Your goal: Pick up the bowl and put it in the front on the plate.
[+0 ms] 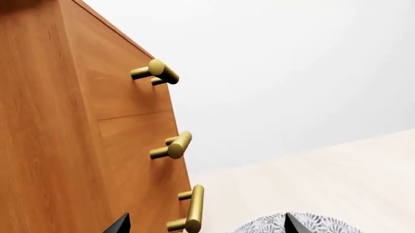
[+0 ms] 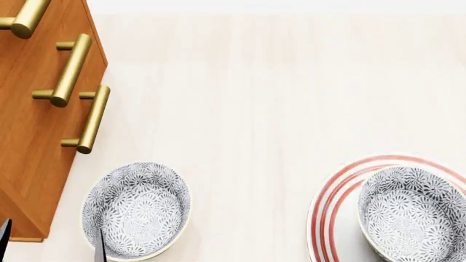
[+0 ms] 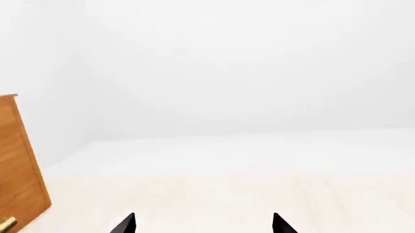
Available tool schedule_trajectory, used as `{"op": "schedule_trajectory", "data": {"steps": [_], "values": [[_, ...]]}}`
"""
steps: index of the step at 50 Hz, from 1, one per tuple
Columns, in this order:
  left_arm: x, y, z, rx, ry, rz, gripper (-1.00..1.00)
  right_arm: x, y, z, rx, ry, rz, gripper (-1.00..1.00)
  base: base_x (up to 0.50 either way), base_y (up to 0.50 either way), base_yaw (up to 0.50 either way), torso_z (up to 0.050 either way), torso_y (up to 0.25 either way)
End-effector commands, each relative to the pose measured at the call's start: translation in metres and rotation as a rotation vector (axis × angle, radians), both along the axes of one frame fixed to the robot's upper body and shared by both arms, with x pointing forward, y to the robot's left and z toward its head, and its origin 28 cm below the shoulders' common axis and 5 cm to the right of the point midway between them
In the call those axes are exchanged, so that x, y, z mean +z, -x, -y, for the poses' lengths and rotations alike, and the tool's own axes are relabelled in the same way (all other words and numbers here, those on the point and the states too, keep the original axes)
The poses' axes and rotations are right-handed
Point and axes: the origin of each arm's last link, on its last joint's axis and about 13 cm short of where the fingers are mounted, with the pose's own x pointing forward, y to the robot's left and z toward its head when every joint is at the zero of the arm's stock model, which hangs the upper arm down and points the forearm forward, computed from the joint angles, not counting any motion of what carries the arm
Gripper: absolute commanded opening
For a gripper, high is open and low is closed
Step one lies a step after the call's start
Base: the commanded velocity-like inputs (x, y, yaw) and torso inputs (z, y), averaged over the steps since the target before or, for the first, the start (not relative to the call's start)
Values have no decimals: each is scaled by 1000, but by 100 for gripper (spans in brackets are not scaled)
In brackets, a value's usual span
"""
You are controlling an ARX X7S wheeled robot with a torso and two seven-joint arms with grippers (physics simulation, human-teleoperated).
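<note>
A patterned grey-blue bowl [image 2: 136,210] stands on the pale table at the front left, beside the wooden cabinet. A second, like bowl [image 2: 415,213] sits on the red-ringed white plate [image 2: 329,199] at the front right, both cut by the picture's edge. My left gripper [image 2: 51,245] is open at the left bowl's near-left rim: one fingertip shows over the bowl's inside, the other outside it by the cabinet. In the left wrist view the left gripper [image 1: 206,225] is open, and the bowl [image 1: 318,224] peeks in behind one fingertip. My right gripper [image 3: 203,224] is open over bare table, holding nothing.
A wooden drawer cabinet [image 2: 33,142] with brass bar handles [image 2: 93,117] stands on the table's left, close to the left bowl and my left gripper. The same cabinet [image 1: 65,121] fills the left wrist view's side. A white wall lies behind the table.
</note>
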Motion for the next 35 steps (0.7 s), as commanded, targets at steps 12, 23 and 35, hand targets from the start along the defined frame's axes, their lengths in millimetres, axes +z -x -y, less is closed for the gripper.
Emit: {"op": "schedule_trajectory", "data": {"steps": [12,23,35], "values": [[46,-1,-22,158,30,205,100,-13,30,-87,300,-231,516,100,0,0,0,0,0],[52,6,-27,188,31,254,100,-42,29,-115,319,-265,487,100,0,0,0,0,0],[49,15,-44,282,16,329,100,-93,1,-150,242,-301,436,100,0,0,0,0,0]]}}
